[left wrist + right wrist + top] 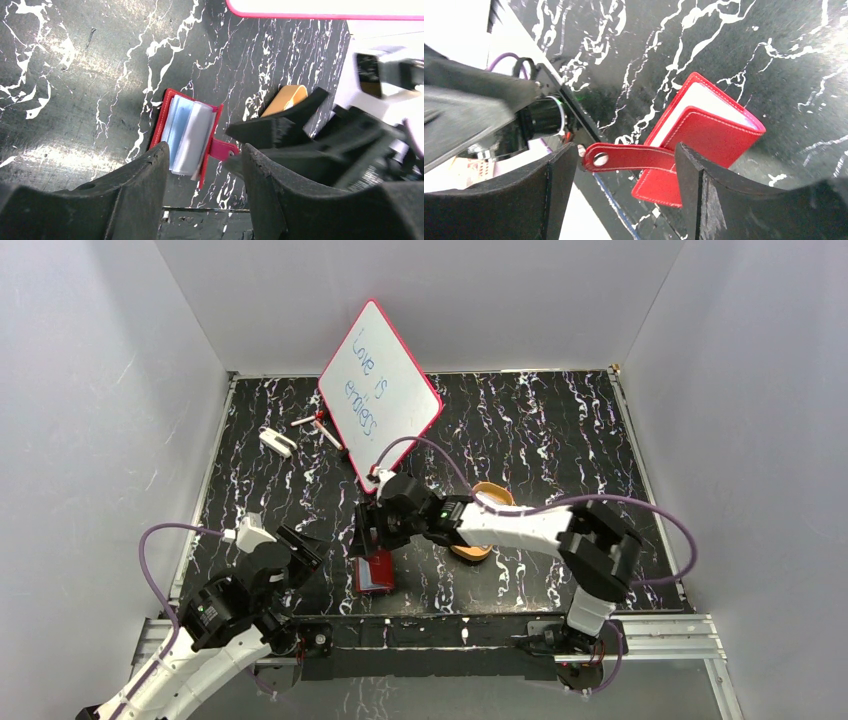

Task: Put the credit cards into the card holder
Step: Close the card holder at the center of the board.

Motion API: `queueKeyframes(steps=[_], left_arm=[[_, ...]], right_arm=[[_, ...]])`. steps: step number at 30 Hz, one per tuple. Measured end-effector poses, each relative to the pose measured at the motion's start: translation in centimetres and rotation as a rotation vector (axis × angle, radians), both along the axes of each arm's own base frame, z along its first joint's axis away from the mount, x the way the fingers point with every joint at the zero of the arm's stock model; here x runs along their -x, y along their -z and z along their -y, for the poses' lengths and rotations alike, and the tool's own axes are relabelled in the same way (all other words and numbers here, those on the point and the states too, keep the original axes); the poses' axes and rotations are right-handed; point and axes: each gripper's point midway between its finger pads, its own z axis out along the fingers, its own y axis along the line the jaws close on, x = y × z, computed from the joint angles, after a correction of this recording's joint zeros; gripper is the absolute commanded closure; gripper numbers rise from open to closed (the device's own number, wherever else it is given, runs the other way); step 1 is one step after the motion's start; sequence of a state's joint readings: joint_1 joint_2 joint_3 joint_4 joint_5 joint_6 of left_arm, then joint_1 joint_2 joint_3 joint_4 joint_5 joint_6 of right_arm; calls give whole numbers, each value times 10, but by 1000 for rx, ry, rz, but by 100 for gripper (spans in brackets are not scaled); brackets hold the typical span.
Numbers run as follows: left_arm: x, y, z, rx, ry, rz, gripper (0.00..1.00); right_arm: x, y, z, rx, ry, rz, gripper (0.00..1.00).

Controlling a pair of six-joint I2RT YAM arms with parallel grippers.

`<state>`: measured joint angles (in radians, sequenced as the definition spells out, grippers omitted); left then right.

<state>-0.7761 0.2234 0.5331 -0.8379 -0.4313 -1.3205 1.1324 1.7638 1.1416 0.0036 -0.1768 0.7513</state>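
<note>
Where card holder (185, 132) lies ajar by near table (560, 440) edge, left pincer (205, 150), right pincer (624, 150) both released.

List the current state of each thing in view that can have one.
Small dark red leather-like folding card holder: open on the table, snap tab unfastened.
Left gripper: open, empty.
Right gripper: open at the tab, gripping nothing.
Large red-framed whiteboard: standing tilted, written on.

Plain pale grey walls (120, 390) enclose a black, white-veined marbled tabletop (560, 430) at the frame's centre. A silvery metal rail (680, 635) crosses the bottom. The light seems even, perhaps from overhead.
</note>
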Motion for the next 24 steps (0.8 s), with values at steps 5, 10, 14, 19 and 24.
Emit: queueKeyframes(steps=[5,10,14,19,24], left_arm=[[0,0,1,2,1,1,47],[-3,0,5,3,6,-3,47],[-5,3,9,-16,17,-22,47],[-5,5,9,-32,24,-27,47],[-5,5,11,-25,33,-28,47]], right_arm=[[-2,-40,20,-64,34,67,13],[-5,-38,36,-57,58,80,12],[-4,-14,62,-11,99,59,14],[1,5,90,17,136,33,25],[2,29,85,49,131,-6,27]])
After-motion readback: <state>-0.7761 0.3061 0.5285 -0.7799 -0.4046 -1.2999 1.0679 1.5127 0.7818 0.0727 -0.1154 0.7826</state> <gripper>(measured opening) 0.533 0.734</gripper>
